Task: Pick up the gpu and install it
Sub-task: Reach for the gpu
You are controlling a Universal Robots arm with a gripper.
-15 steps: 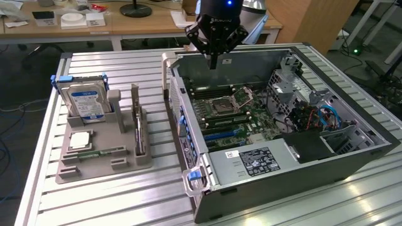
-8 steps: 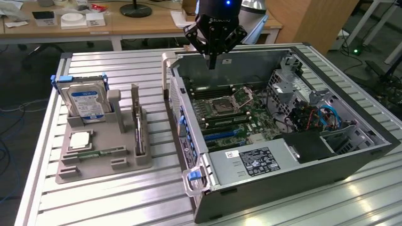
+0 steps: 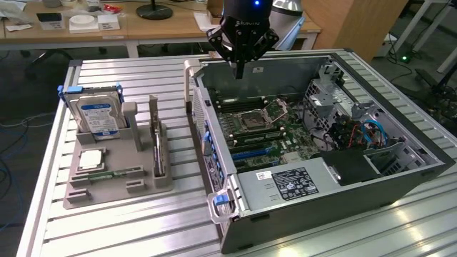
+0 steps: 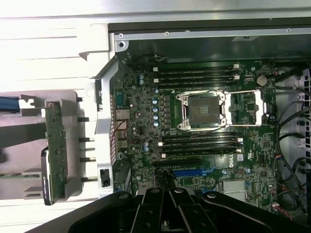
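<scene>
Hanging above the open computer case [image 3: 343, 203], the pincer [image 3: 240, 74] has its fingers pressed together with nothing between them, so we see it closed and gripping no object. Beneath it lies the green motherboard [image 3: 268, 131], and the processor socket [image 3: 263, 113] with its metal frame sits below the fingertips, a little toward the case's middle. In the wrist view we see rows of dark memory slots [image 4: 199, 73] on both sides of that socket, and a blue expansion slot [image 4: 187, 172] just past the pincer's dark fingers. The gpu [image 3: 158, 143] is well apart from the pincer, lower than it and off to the exterior view's left of it, outside the case. It stands on its long edge in a slot of the grey holder [image 3: 107, 195] that rests on the slatted metal counter [image 3: 121, 80]. Farther from the pincer than the gpu, we see the hard drive [image 3: 96, 115] with its blue and white label standing upright in the same holder. A square processor chip [image 3: 91, 159] lies flat on the holder, and a narrow green memory stick [image 3: 114, 174] stands on its long edge beside it. At the end of the case farthest from the pincer sits the power supply [image 3: 289, 184] with a label on top, and blue cables [image 3: 371, 134] run beyond it.
</scene>
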